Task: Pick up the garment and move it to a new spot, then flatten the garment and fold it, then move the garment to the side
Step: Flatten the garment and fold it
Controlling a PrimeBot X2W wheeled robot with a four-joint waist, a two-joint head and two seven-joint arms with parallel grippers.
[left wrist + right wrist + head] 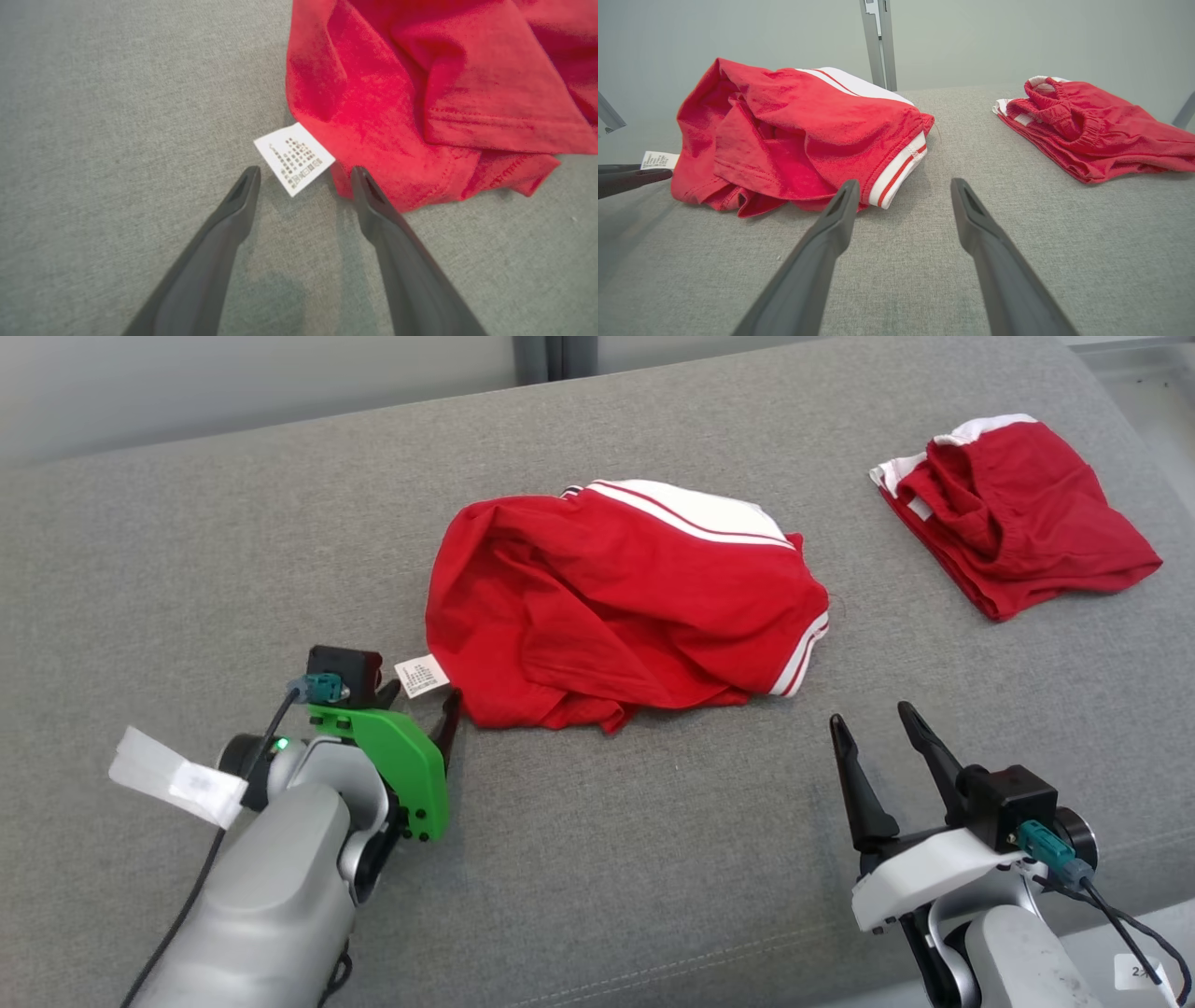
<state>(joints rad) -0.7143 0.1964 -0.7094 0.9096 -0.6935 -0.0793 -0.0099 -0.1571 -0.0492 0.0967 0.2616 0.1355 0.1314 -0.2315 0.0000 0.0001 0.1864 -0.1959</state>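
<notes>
A crumpled red garment (616, 607) with white stripes lies in a heap mid-surface; it also shows as the garment (420, 93) and the garment (794, 130). Its white care label (421, 675) sticks out at the lower left corner, seen close as the label (294, 158). My left gripper (420, 705) is open right at that corner, and the label lies between the tips of the left gripper (303, 175) with nothing gripped. My right gripper (873, 719) is open over bare fabric, below and right of the heap; the right gripper (903, 189) is empty.
A second red garment (1018, 513) lies folded at the far right; it is also seen as the folded garment (1092, 130). Everything rests on a grey fabric surface (233, 551), whose front seam runs near the bottom of the head view. A wall stands behind.
</notes>
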